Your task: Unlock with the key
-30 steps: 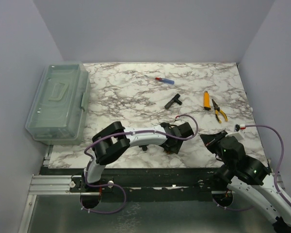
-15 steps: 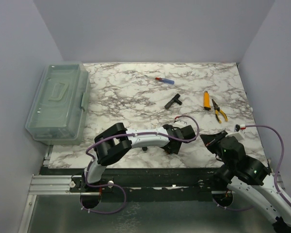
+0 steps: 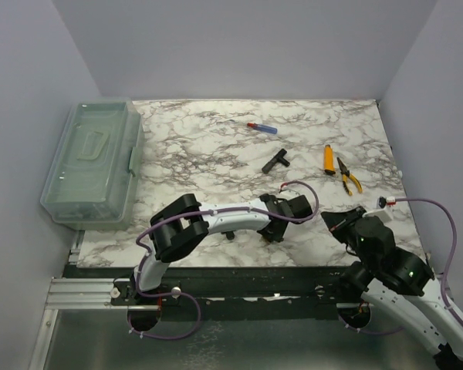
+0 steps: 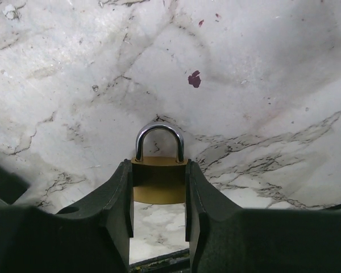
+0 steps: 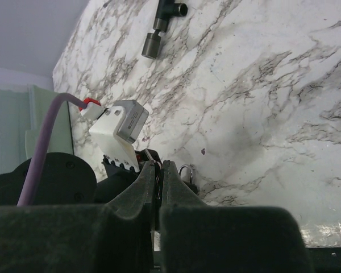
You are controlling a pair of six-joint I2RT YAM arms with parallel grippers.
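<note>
Overhead wide, wrist cams low, probably sharing padlock (image 4: 159, 181)

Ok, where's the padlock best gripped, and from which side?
Grip the padlock by its brass body, pinched across the two narrow edges, which are flat and parallel; the rounded shackle would slip. The left hand holds it that way, coming from the base end, shackle pointing away. That may crowd the keyhole, which is not visible here.

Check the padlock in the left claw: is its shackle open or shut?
Shut, it appears: both legs of the shackle sit in the brass padlock, gripped by the left claw.
</note>
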